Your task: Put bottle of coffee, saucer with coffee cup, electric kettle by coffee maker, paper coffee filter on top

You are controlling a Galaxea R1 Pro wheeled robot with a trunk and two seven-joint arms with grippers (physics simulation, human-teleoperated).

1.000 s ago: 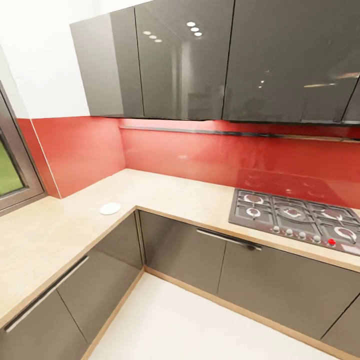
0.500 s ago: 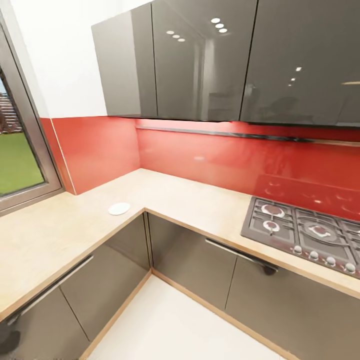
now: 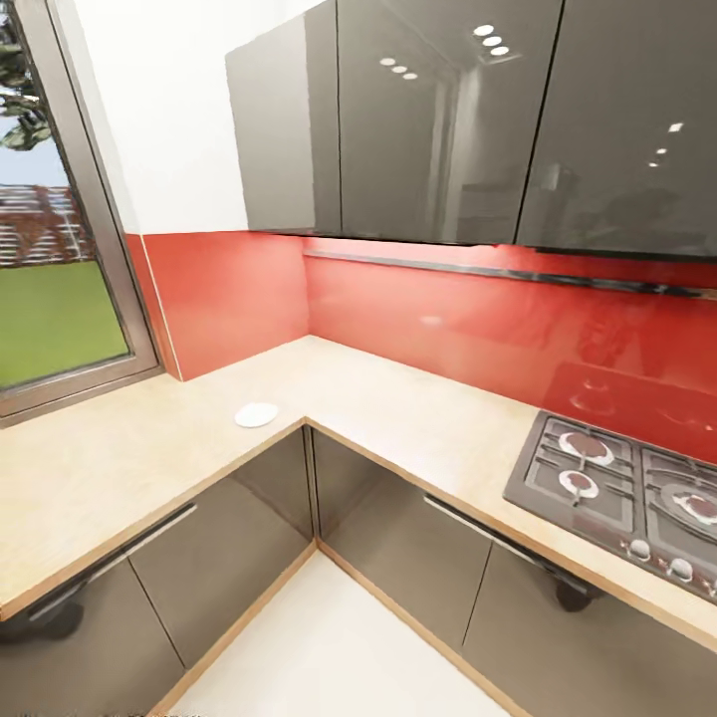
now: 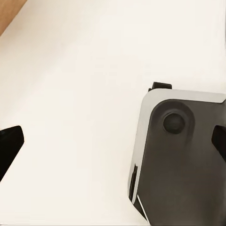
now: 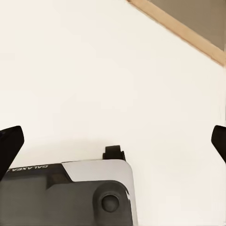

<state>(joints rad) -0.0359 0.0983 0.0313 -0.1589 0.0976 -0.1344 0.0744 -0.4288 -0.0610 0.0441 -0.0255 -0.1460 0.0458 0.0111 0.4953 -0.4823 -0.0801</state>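
In the left wrist view the left claw point(image 4: 113, 141) hangs spread wide and empty, its black fingertips point(image 4: 8, 146) at opposite edges, above pale cream floor point(image 4: 70, 84) and a grey, silver-edged part of the robot's base point(image 4: 181, 160). The right claw point(image 5: 113, 139) is likewise spread with nothing between its fingers, over the same floor. From the head, the long light wood-grain L-shaped worktop point(image 3: 398, 408) carries a small flat round white saucer point(image 3: 256, 414) near its inner corner, well apart from the dark gas hob point(image 3: 622, 493). Glossy grey cabinets point(image 3: 438, 119) hang above a red backsplash point(image 3: 448, 319).
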